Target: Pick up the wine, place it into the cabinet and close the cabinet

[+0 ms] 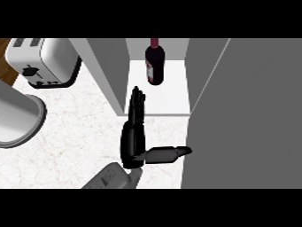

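Though empty, left hand [133, 135] flat open

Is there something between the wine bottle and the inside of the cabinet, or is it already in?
Nothing visible stands in the way: the wine bottle already stands inside the cabinet. The left hand is open, clear of it. The door remains open.

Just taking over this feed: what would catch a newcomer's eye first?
The dark wine bottle standing upright inside the open cabinet at top centre stands out first. Just below it, one black hand stretches toward the shelf, fingers straight and thumb out to the right. A white toaster sits at the counter's upper left; the grey cabinet door fills the right.
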Controlling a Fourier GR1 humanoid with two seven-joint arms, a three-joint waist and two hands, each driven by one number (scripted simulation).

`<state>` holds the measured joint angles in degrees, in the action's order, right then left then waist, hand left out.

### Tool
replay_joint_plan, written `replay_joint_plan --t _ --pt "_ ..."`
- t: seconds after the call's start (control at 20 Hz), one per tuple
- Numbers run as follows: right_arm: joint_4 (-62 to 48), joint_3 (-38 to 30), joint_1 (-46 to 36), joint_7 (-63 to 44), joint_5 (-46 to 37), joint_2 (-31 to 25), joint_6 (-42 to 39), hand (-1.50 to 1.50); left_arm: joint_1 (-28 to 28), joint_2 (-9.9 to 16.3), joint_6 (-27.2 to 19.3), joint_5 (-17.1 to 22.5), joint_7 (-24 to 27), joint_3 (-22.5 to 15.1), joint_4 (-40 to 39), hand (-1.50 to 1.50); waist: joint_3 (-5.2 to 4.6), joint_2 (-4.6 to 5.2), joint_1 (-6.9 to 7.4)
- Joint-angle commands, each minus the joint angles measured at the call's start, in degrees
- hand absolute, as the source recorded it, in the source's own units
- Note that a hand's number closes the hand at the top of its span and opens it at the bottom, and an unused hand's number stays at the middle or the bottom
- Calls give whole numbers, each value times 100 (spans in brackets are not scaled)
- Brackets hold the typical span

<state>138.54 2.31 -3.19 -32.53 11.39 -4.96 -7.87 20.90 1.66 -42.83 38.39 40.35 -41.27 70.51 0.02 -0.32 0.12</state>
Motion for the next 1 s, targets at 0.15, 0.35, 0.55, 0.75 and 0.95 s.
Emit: replay_joint_plan --t 0.15,0.35,0.55,0.75,0.95 --pt "776 -50 422 -190 323 -72 -64 -150 -781 279 -1280 -665 -772 -588 1848 -150 3 -4 -9" --pt "290 171 -39 -157 81 81 54 -150 -1582 734 -1420 -1041 -728 -929 2806 -150 -1 7 34" --pt "713 -177 422 -316 575 -135 -227 -150 -1923 798 -1046 -1194 -615 -924 3065 -150 -1 15 -25" --pt "405 -97 21 -612 825 -116 -223 -150 -2344 1520 -500 -1016 -654 -775 3563 -150 -4 15 6" --pt "206 200 -11 -558 736 -148 -520 150 -2565 1942 -424 -1102 -889 -984 4280 -150 -2 17 13"
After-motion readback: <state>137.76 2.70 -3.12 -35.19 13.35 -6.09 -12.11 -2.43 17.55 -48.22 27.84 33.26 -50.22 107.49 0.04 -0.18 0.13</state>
